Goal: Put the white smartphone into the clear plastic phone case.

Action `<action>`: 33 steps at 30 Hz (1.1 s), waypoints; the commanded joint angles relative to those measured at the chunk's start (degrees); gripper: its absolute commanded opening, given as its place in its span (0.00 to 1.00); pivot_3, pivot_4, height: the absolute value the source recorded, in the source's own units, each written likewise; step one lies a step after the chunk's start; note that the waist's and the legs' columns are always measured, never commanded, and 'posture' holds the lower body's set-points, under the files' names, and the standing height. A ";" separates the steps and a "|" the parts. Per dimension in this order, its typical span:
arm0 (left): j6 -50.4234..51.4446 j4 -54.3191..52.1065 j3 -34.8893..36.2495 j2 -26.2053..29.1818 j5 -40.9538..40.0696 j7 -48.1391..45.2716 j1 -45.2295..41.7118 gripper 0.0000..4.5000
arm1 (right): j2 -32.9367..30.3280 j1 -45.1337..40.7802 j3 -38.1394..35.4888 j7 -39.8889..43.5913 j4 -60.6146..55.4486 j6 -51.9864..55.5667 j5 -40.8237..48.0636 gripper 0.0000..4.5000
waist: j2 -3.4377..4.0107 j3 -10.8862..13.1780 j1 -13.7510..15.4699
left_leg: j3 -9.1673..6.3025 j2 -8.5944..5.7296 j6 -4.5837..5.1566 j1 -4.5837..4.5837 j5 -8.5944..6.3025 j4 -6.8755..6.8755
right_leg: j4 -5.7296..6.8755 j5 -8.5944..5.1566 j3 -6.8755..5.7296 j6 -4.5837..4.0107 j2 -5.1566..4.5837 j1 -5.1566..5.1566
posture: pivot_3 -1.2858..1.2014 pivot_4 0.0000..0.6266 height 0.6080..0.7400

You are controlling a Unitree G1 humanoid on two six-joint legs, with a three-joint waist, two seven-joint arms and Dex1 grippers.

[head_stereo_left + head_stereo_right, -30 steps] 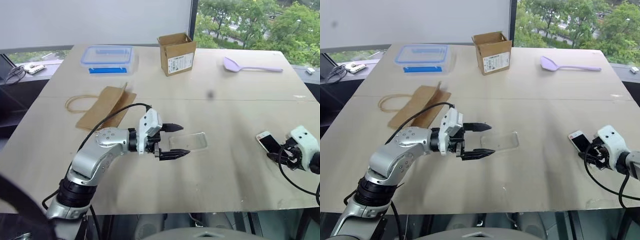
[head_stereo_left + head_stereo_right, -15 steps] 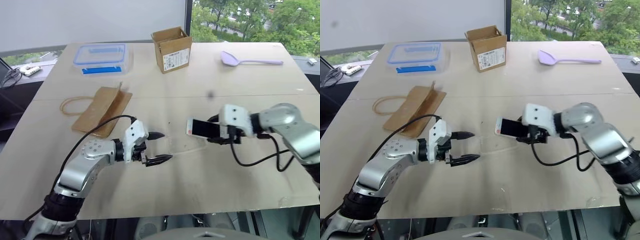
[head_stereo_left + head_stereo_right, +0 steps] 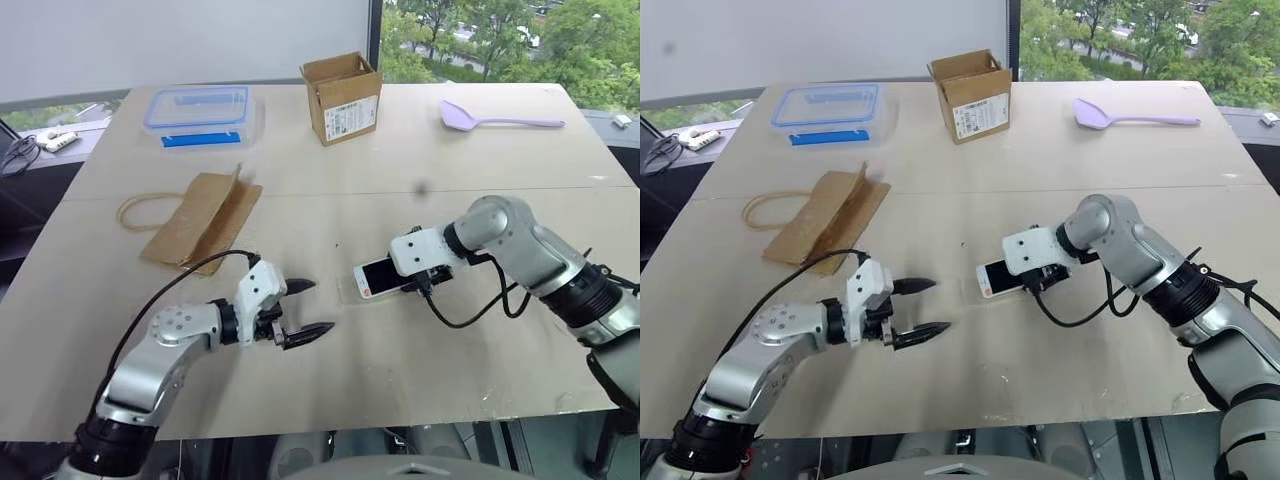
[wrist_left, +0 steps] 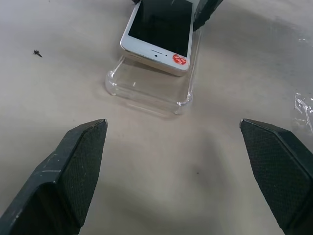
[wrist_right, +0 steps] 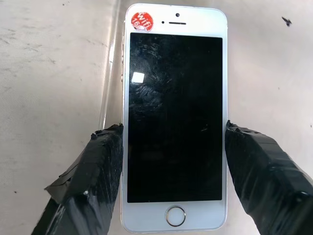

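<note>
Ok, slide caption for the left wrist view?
Right gripper lowers the white smartphone over the clear plastic phone case; open left gripper waits nearby.

Counted on one table (image 3: 500, 360): one white smartphone (image 5: 175, 117), one clear plastic phone case (image 4: 146, 85), one clear food box with a blue lid (image 3: 197, 113), one open cardboard box (image 3: 343, 98), one brown paper bag with a loop handle (image 3: 205, 220) and one lilac spatula (image 3: 497, 119). Also two grippers, one left gripper (image 3: 300, 311) and one right gripper (image 3: 418, 273), each with two black fingers (image 4: 73, 171). Off the table's far left corner, one small white gadget beside one dark cable, too small to name more closely.
</note>
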 commanded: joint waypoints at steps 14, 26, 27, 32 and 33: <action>-5.37 4.58 -1.33 -2.09 3.12 -0.90 -3.05 1.00 | 1.58 2.10 -0.15 4.32 -7.13 9.89 -2.21 0.62 | 0.00 -0.01 0.05 | -0.03 -0.02 0.00 -0.02 0.00 0.00 | 0.00 0.01 -0.05 0.00 -0.03 0.01 | 0.52 0.24 1.00; -7.32 6.18 -1.74 -3.12 3.50 -1.28 -3.23 1.00 | 1.91 2.47 -8.07 3.89 -13.18 17.91 5.04 0.99 | 0.01 -0.01 0.01 | -0.10 -0.03 0.00 -0.07 0.00 0.00 | 0.00 0.01 -0.12 0.00 -0.04 0.00 | 0.52 0.24 1.00; -7.35 6.12 -1.63 -3.11 3.31 -1.38 -3.10 1.00 | 2.54 2.55 -9.75 3.13 -14.32 20.36 6.65 0.99 | 0.01 -0.01 -0.01 | -0.10 -0.03 0.00 -0.07 0.00 0.00 | 0.01 0.01 -0.12 0.00 -0.04 0.00 | 0.52 0.24 1.00; -7.69 6.02 -1.49 -2.86 3.02 -2.24 -2.68 1.00 | 5.00 3.89 -13.49 -0.25 -17.90 27.14 11.77 0.71 | 0.01 -0.01 -0.13 | -0.15 -0.02 0.00 -0.05 0.00 0.01 | 0.06 0.01 -0.13 -0.01 -0.05 0.00 | 0.52 0.24 1.00; -7.74 6.11 -1.43 -2.87 2.94 -2.39 -2.71 1.00 | 5.94 3.97 -13.95 -1.56 -18.01 28.09 12.39 0.59 | 0.01 -0.01 -0.12 | -0.15 -0.02 0.00 -0.05 0.00 0.00 | 0.06 0.01 -0.14 -0.01 -0.06 0.00 | 0.52 0.24 1.00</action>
